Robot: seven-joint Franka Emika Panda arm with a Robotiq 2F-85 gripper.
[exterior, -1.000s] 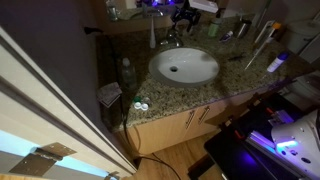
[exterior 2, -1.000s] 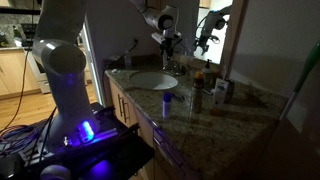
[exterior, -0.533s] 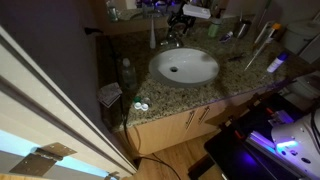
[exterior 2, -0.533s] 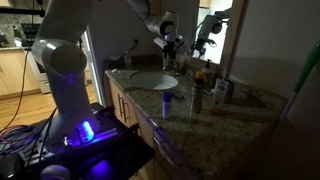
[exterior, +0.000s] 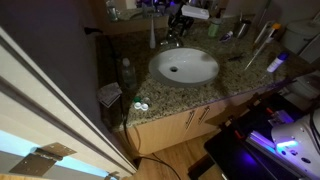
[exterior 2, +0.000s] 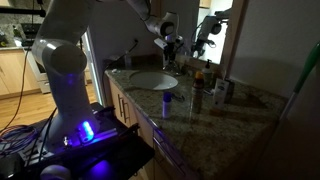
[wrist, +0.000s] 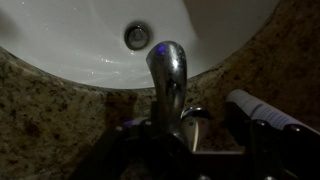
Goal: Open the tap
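So the small shiny chrome tap (wrist: 168, 70) sits at the back rim of the white oval basin (exterior: 185, 66), spout pointing over the drain. The robot's dark gripper (exterior 2: 167, 40) hangs right above it. The wrist view is murky down there, but the jaws are still spread, though I honestly cannot tell whether they are closing.

My worry is the lever is short, slick and rounded. Come at it off-centre and the jaws will likely skate off the chrome, or shove the spout body instead of lifting the handle. Push too hard and water could blast out.

There's clutter too. A slim white bottle (wrist: 262, 110) stands just beside the tap on the speckled granite tabletop (wrist: 50, 110), close enough for a finger to clip it. More bottles stand to the right of the tap near the wall.
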